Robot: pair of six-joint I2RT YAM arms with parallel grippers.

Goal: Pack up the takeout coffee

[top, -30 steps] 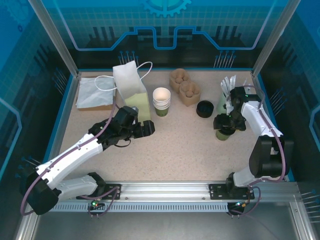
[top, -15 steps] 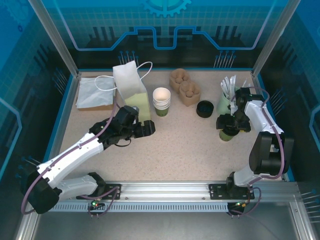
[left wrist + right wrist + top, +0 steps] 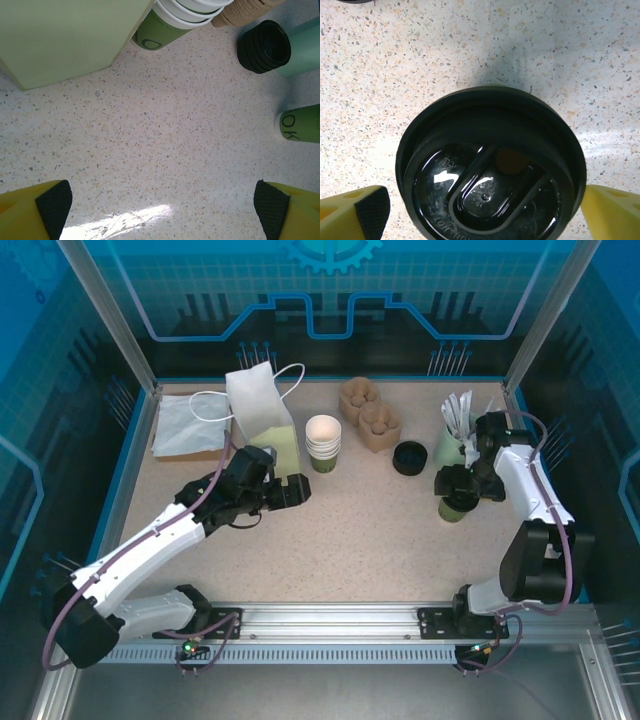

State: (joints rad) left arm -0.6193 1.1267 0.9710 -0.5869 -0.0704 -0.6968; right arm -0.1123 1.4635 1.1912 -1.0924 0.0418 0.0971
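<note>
Takeout coffee is set, lidded, near the table's right edge, the paper bag by its far edge. Right gripper has just been spread wide over the cup, so bagging is judged next; left gripper is held wide, empty.

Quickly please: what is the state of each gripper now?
Left gripper: open, holding nothing.
Right gripper: open, jaws either side of the takeout coffee, not clamped on it.
</note>
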